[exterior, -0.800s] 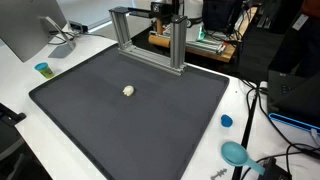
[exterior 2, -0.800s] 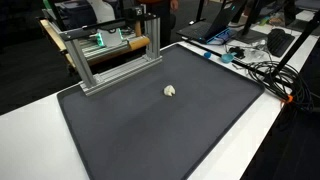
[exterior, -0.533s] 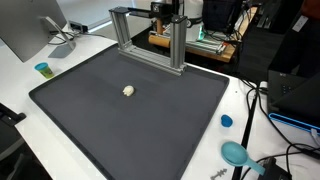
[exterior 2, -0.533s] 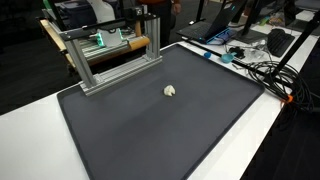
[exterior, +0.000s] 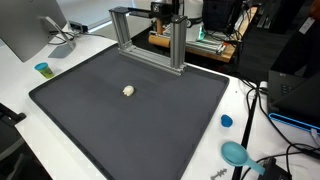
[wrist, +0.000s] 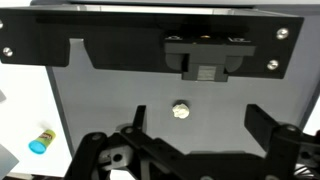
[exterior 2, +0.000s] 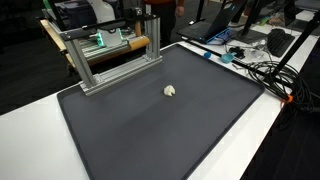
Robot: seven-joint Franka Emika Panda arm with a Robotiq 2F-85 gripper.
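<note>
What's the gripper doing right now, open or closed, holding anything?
Gripper: open, holding nothing; the small white object lies untouched on the dark mat.

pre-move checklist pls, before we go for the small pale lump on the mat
1. Jaws open: ok, they stand wide apart in the wrist view.
2. Small pale lump located: ok, it shows in both exterior views, lying alone on the dark mat.
3. Lump lined up: ok, in the wrist view it sits between the two jaws, slightly off centre.
4. No contact: ok, the jaws are apart from the lump.
5. Metal frame out of the way: ok, it stands at the mat's back edge, well apart from the lump.
6. Height above the mat: high up, though the arm shows in neither exterior view.
</note>
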